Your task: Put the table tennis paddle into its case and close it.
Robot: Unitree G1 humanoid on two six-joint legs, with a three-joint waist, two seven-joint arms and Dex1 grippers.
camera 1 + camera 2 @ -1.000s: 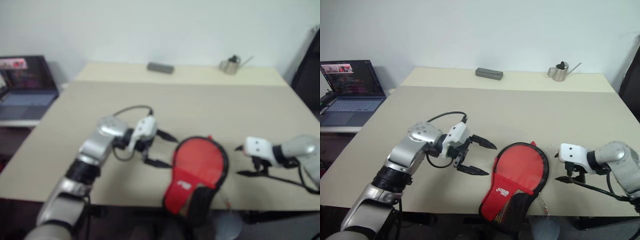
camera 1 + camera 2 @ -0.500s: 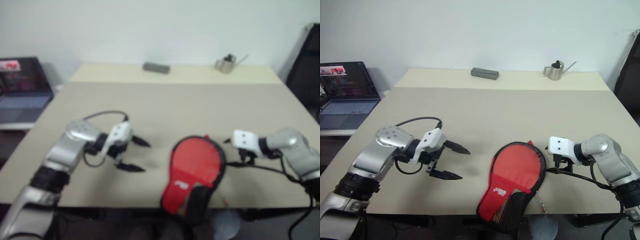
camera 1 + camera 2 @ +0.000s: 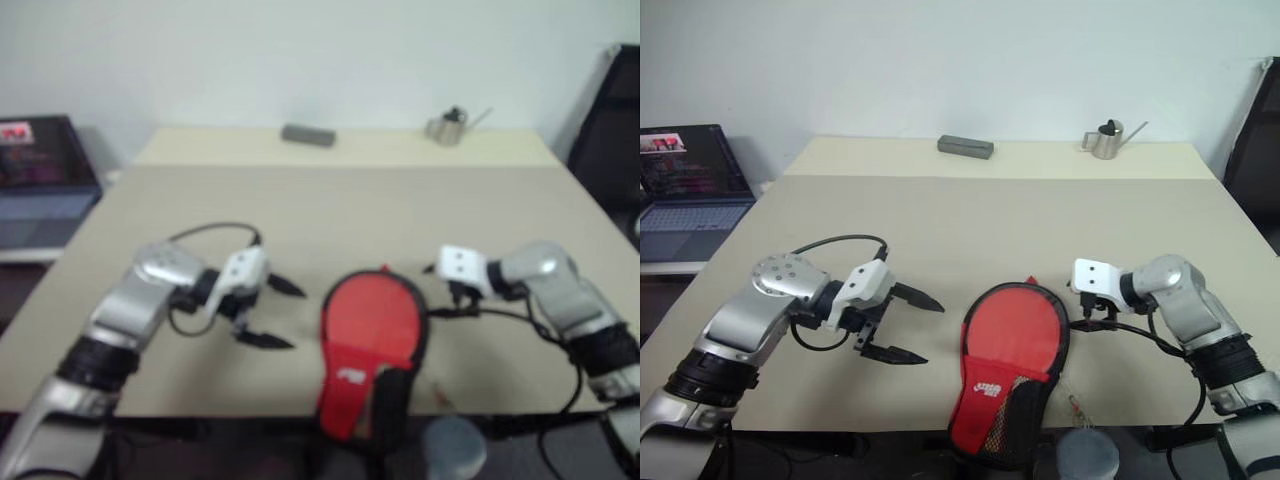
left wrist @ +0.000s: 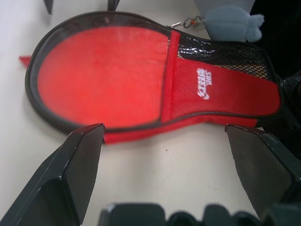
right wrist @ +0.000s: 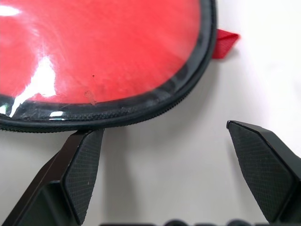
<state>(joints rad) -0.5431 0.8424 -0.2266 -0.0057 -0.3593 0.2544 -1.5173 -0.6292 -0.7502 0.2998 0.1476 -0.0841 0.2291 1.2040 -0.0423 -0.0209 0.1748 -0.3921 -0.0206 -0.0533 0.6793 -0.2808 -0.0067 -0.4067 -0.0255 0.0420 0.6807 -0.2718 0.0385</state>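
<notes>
Head views: the case point(image 3: 1008, 362) lies at the table's point(image 3: 990, 215) near edge, handle end overhanging. The right gripper point(image 3: 1083, 312) has closed in on its round end; the left gripper point(image 3: 908, 325) has backed off — both jaws wide, empty.

Wrist views: the case looks shut around its rim — probably only zip finishing remains.

On my left, past the table point(image 3: 970, 215) edge, I see an open laptop point(image 3: 685, 185) with its screen lit. At the far edge lie a flat grey block point(image 3: 965, 147) and, well to its right, a small metal watering can point(image 3: 1105, 140), against a white wall point(image 3: 960, 60)
</notes>
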